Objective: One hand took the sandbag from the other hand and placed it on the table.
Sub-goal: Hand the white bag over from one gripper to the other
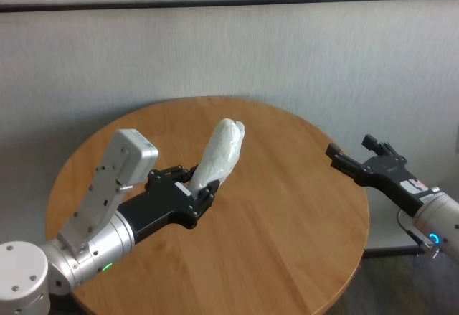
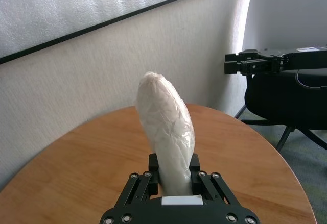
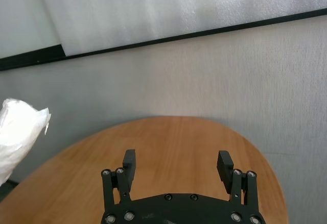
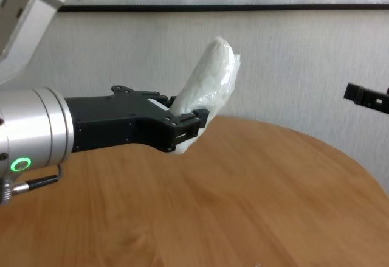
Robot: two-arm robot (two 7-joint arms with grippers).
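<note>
My left gripper (image 1: 201, 188), the bulky one with the green ring light, is shut on the lower end of the white sandbag (image 1: 223, 149). It holds the bag up above the round wooden table (image 1: 287, 214), with the free end pointing up and away. The left wrist view shows the bag (image 2: 166, 117) clamped between the fingers (image 2: 196, 163). My right gripper (image 1: 351, 147), slim with a blue ring light, is open and empty by the table's right edge, facing the bag with a wide gap. In the right wrist view its fingers (image 3: 129, 164) stand apart and the bag's tip (image 3: 18, 132) shows off to one side.
A grey wall with a dark horizontal stripe (image 1: 229, 3) stands close behind the table. A black chair (image 2: 286, 96) is beyond the table's right side, under my right arm. Bare wood lies under and between the two grippers (image 4: 243, 188).
</note>
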